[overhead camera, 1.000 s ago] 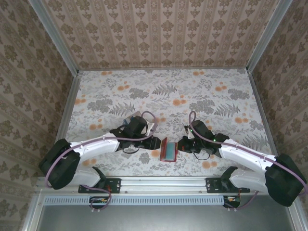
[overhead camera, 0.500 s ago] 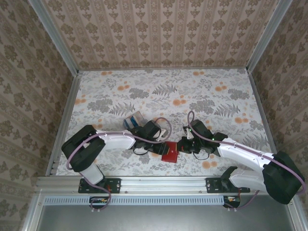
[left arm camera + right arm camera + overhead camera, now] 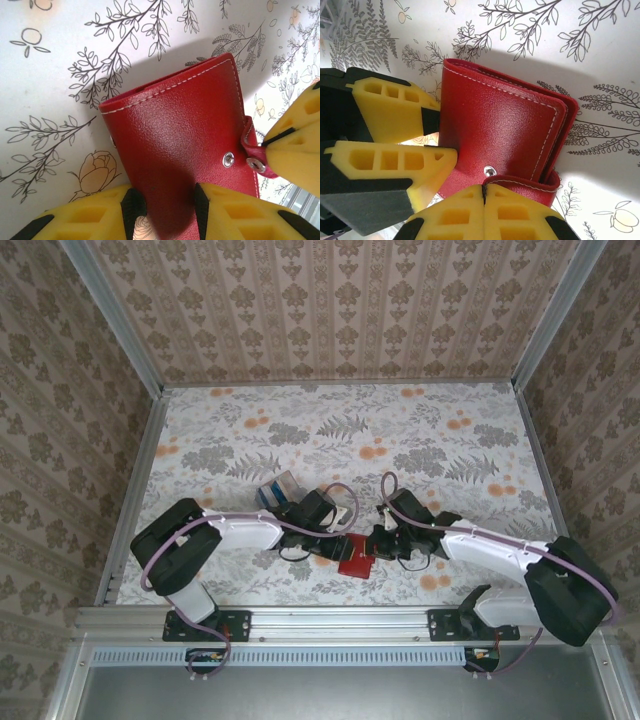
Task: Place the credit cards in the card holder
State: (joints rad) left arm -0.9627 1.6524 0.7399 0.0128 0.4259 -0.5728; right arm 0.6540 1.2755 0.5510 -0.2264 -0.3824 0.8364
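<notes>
One red card holder (image 3: 185, 130), folded, inside hidden

My wrist views are bright, nearly washed out on the pale table (image 3: 50, 60); the card holder (image 3: 180, 135) throws a soft grey shadow past its far edge. My left fingers (image 3: 240, 215) blur up close (the overhead view is dimmer, evenly lit).
</notes>
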